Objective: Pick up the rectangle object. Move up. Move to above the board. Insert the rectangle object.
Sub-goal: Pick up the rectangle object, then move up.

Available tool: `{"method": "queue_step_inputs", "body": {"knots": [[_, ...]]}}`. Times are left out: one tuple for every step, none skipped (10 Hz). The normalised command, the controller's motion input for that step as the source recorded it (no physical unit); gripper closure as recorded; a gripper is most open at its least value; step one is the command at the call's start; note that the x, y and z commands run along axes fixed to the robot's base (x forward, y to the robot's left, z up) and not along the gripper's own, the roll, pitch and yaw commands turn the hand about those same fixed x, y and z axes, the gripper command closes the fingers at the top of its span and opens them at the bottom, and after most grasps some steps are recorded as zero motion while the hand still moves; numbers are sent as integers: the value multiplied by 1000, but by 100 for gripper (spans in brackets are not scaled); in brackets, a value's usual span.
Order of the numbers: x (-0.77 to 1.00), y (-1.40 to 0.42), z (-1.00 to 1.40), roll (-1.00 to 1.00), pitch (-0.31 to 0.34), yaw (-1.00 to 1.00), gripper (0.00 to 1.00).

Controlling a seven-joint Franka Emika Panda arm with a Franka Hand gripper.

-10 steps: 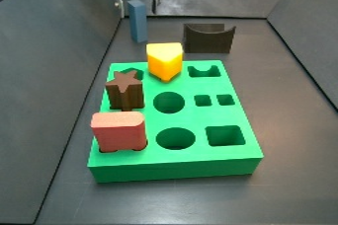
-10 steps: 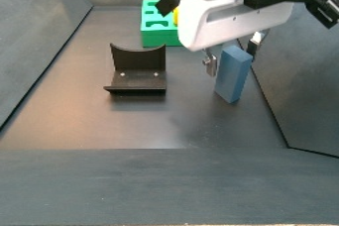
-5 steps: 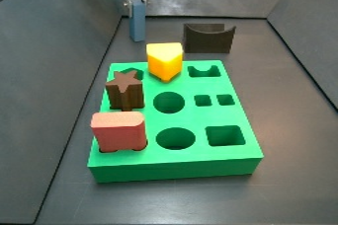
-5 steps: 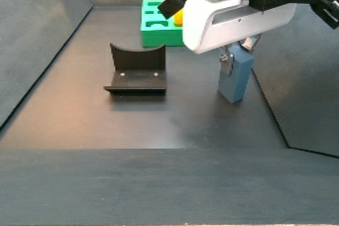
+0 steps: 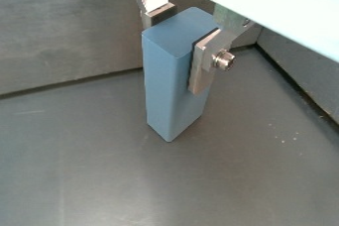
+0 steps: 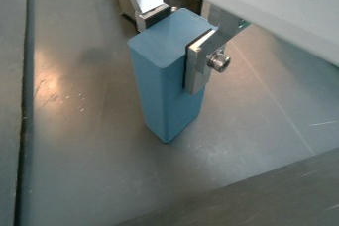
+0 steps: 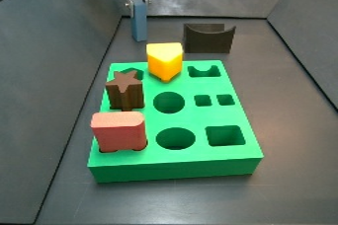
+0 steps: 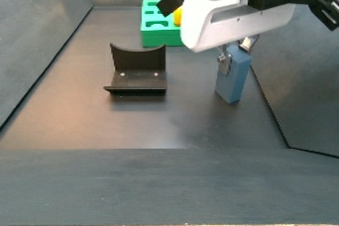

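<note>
Behind the board (image 7: 172, 120), on the dark floor, the rectangle object (image 7: 136, 22) stands upright, well apart from the green slab, and my gripper (image 7: 136, 5) sits over its top end. In both wrist views my fingers (image 5: 204, 59) (image 6: 200, 59) lie flat against opposite faces of the light-blue block (image 5: 172, 76) (image 6: 166, 81), pinching its upper part while its base rests on the floor. To the right stands the dark curved-top holder (image 7: 209, 37), also off the board.
</note>
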Motion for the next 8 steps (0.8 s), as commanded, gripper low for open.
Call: {"method": "queue_step_inputs", "body": {"knots": [[0, 0, 0, 0, 0, 0, 100], [0, 0, 0, 0, 0, 0, 100], [0, 0, 833, 0, 0, 0, 100], [49, 46, 823, 7, -5, 26, 100], [25, 45, 722, 6, 34, 23, 100], [10, 32, 585, 12, 57, 10, 100], [5, 20, 380, 25, 66, -2, 100], [5, 16, 220, 34, 73, -7, 100]]}}
